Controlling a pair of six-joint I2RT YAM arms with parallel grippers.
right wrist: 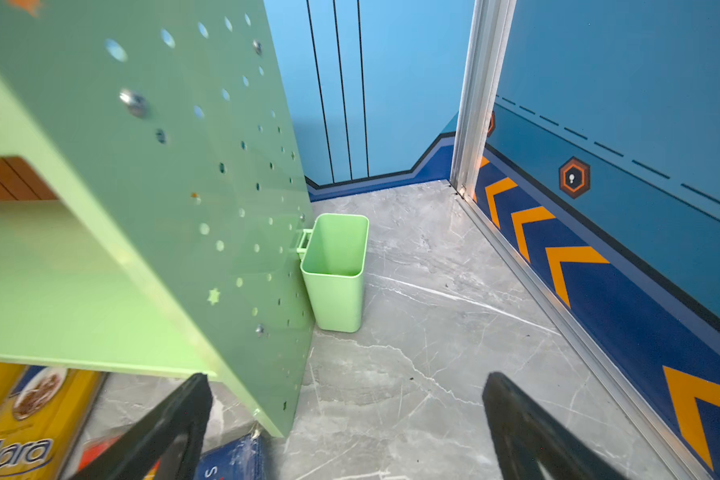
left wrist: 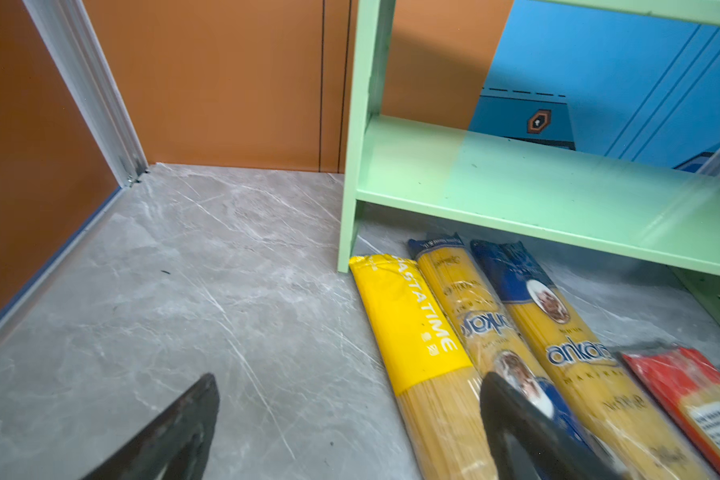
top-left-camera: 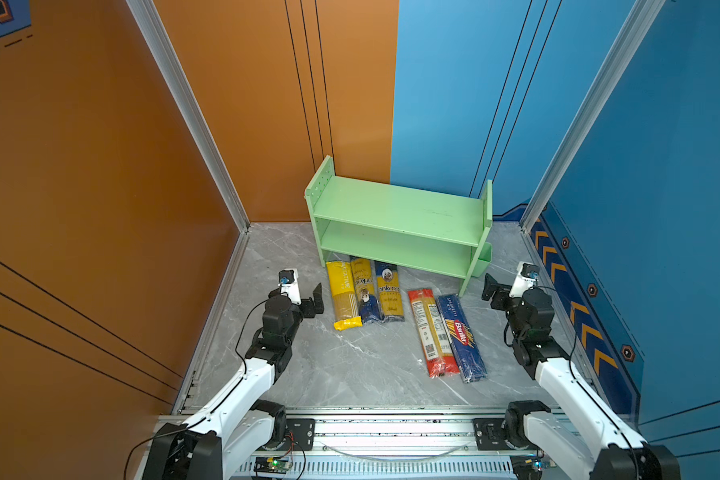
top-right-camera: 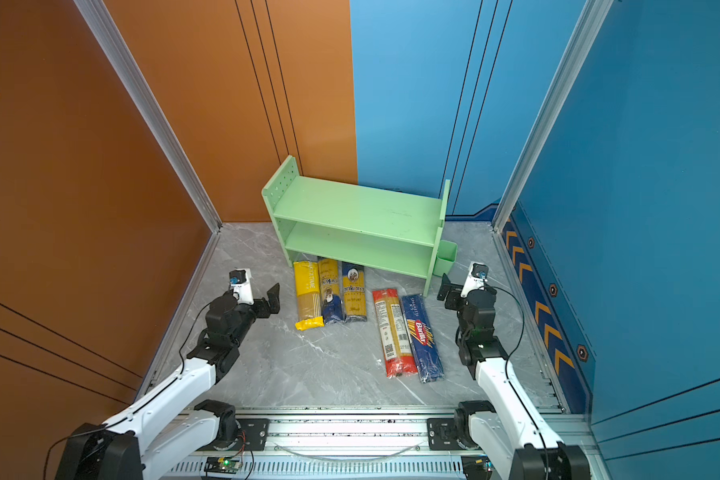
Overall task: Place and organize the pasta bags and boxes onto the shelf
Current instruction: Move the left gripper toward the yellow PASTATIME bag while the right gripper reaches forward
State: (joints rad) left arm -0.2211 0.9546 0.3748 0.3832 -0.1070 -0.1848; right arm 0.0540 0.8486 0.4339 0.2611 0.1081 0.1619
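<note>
Black jaws gape wide, empty, on left gripper (top-left-camera: 316, 300) and right gripper (top-left-camera: 490, 291). Pasta packs (top-left-camera: 388, 297) lie mid-frame on the table (top-left-camera: 350, 365), below the bare shelf (top-left-camera: 395, 208). Risk: glossy wrap slipping, or a long pack snagging the shelf's side.

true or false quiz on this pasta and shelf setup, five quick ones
1. Both tiers of the shelf hold nothing. True.
2. The right gripper holds the Barilla pack. False: the pack lies on the tabletop; the gripper is open, holding nothing.
3. The yellow pack lies beside two ankara packs. True.
4. The small bin hangs on the shelf's left end. False: it hangs on the right end.
5. The left gripper is shut. False: its jaws stand open.
</note>
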